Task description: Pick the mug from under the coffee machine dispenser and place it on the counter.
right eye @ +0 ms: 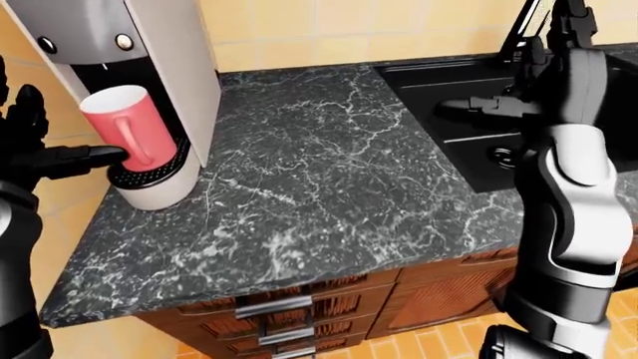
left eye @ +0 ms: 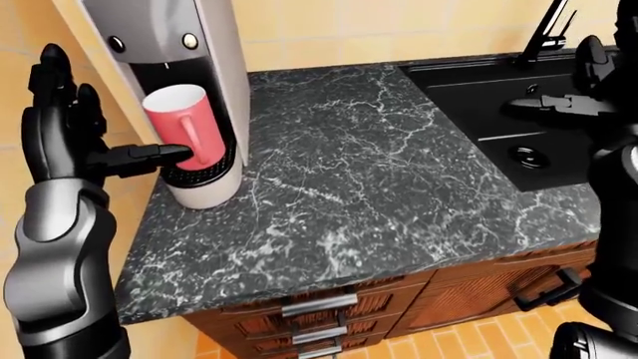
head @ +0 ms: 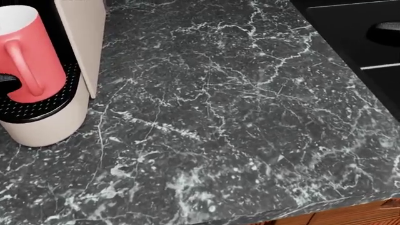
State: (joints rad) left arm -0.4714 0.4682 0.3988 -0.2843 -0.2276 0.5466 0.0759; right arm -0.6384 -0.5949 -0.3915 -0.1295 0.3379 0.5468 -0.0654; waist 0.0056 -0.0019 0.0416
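Note:
A red mug (left eye: 177, 126) stands upright on the perforated drip tray (head: 37, 108) of the coffee machine (left eye: 185, 45), under its dispenser, handle facing the counter's near edge. My left hand (left eye: 110, 120) is raised to the left of the mug. Its fingers (left eye: 51, 97) point up, spread and open, and the thumb reaches sideways toward the mug's lower left side. In the head view only the thumb tip shows at the left edge beside the handle (head: 25, 68). My right hand (right eye: 518, 71) hovers open above the black sink, far from the mug.
The dark marble counter (left eye: 339, 187) stretches right of the machine to a black sink (left eye: 499, 112) with a faucet (left eye: 548, 30). Wooden drawers (left eye: 319, 307) with metal handles sit below. The counter's left end lies just beside the machine.

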